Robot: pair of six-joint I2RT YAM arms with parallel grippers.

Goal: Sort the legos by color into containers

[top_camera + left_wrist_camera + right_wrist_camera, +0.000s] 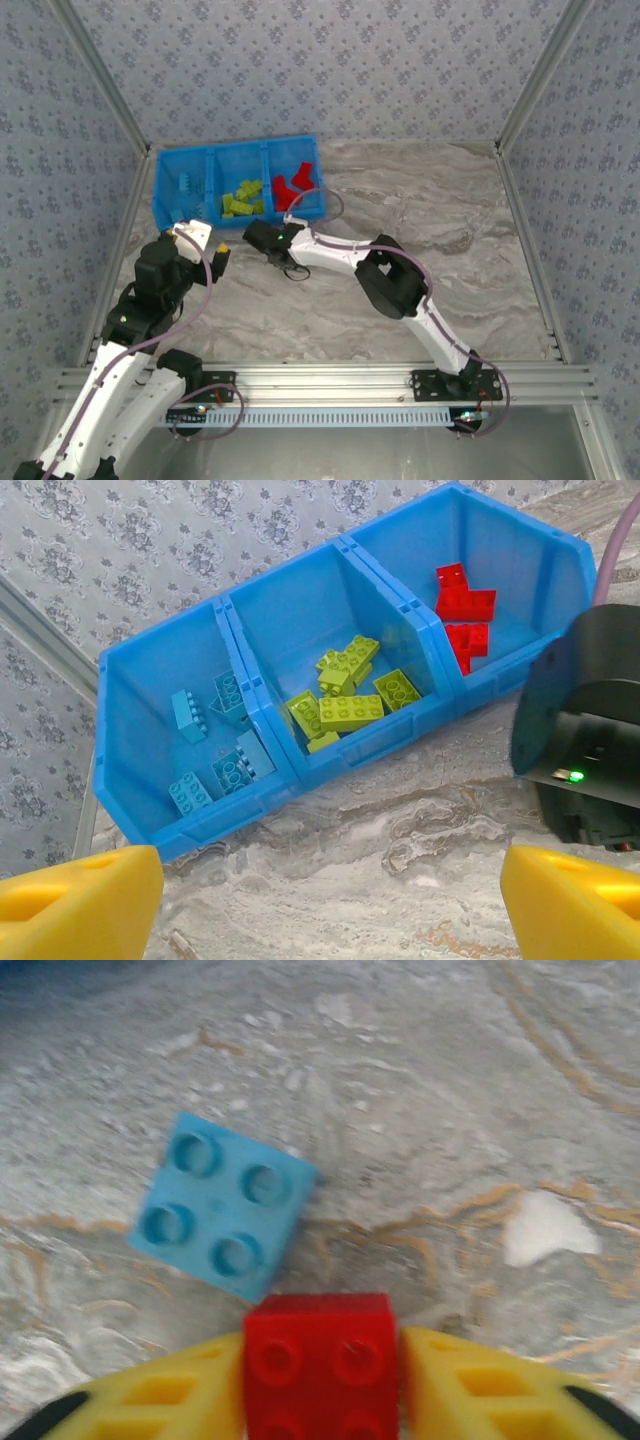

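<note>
The red studded plastic brick (318, 1345) is clamped between the yellow fingers of the right gripper (322, 1365), low over the grey marbled table (430, 230). A loose light blue four-stud plastic brick (220, 1205) lies flat on the table just beyond the held brick and slightly to its left, apart from it.

The bright blue three-compartment plastic tray (230, 815) is set with its long axis running left to right at the far left of the table. Light blue bricks are held in its left compartment (150, 695), lime green bricks (350, 710) in the middle one, and red bricks (465, 605) in the right compartment (520, 570).

From the right gripper, the right compartment lies farther away and slightly to the right, just across the tray's near wall. A short lift and a short carry forward are judged to be required.

The left gripper (325, 900) is spread wide with nothing between its fingers. It faces the tray's left end and is judged the nearer arm for the left compartment
</note>
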